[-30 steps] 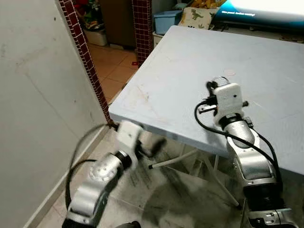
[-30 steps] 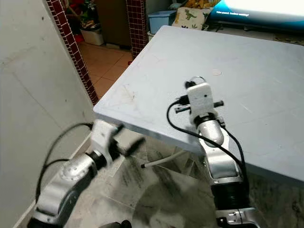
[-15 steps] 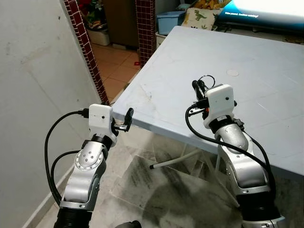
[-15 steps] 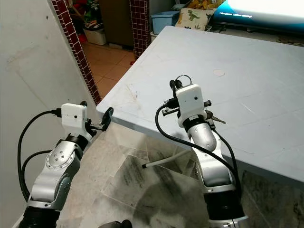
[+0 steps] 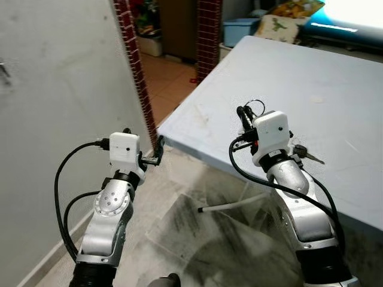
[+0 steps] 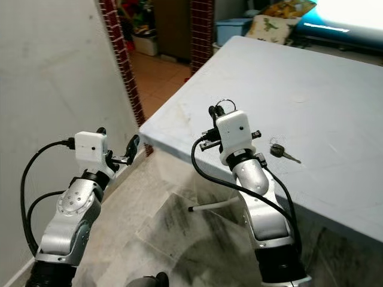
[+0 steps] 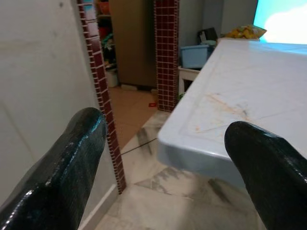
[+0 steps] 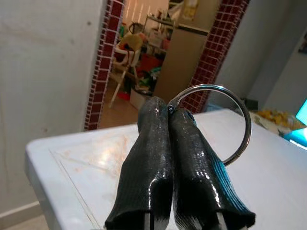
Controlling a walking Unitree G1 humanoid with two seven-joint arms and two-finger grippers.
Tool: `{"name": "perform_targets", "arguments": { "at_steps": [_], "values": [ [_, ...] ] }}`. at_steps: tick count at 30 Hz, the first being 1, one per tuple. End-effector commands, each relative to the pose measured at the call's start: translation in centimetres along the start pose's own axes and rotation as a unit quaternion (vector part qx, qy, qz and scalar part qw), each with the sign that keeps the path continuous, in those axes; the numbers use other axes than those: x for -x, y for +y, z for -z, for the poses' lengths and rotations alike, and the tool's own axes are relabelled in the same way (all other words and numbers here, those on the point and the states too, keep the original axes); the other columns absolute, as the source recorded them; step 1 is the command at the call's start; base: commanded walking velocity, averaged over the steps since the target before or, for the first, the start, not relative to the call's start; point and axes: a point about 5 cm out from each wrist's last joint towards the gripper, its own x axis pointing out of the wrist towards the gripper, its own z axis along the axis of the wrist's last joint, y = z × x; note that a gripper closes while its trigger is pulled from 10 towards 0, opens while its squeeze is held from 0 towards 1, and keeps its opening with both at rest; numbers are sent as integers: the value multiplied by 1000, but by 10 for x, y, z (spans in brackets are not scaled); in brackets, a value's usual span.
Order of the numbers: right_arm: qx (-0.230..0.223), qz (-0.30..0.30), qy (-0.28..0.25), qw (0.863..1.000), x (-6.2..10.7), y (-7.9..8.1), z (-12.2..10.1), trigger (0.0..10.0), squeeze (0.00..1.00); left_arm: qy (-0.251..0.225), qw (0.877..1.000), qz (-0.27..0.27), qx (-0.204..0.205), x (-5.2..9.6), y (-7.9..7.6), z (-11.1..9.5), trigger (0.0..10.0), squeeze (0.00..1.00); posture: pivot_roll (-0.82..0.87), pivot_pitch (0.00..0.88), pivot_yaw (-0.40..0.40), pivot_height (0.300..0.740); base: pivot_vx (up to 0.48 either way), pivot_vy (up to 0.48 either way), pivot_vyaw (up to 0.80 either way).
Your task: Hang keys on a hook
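The right claw (image 6: pixel 214 112) is raised over the near-left part of the pale blue tabletop (image 6: pixel 311 78), its two black fingers (image 8: pixel 158 158) pressed together on a metal key ring (image 8: pixel 230 120). The ring stands up from the fingertips, pinched at its edge, with most of its loop free in the air. A key (image 6: pixel 281 152) lies flat on the tabletop just right of the right wrist, apart from the claw; whether it is joined to the ring cannot be told.

The left claw (image 5: pixel 157 150) is held out at the left, level with the tabletop's near-left corner and just short of it, its fingers (image 7: pixel 72 163) spread apart with nothing between them. It is above the marbled floor (image 6: pixel 179 233).

On the far side, beyond the tabletop, a light blue bin (image 5: pixel 241 30) sits on a low white stand beside a red-tiled pillar (image 5: pixel 208 30); its contents cannot be made out. A cushion with a dinosaur print (image 5: pixel 274 27) rests just right of it. A grey wall (image 5: pixel 60 89) stands on the left.
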Motion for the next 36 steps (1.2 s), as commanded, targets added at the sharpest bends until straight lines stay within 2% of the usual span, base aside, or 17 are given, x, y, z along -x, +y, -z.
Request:
{"name": "perform_targets", "arguments": {
  "at_steps": [1,7,36],
  "values": [
    [-4,-15,-15,1000,-2,8,-9,10000,0,5,1000,-5,-6,0,4,3,10000,0,-33,54,66,740,0,0,769],
    [-8,-24,-22,999,-6,14,-13,10000,0,4,1000,-6,-8,-1,2,3,10000,0,-33,54,63,740,0,0,769],
    [-9,-40,-19,999,-6,18,-14,10000,0,3,1000,-23,2,-6,-2,4,10000,0,-46,41,58,740,0,0,769]
  ]
}}
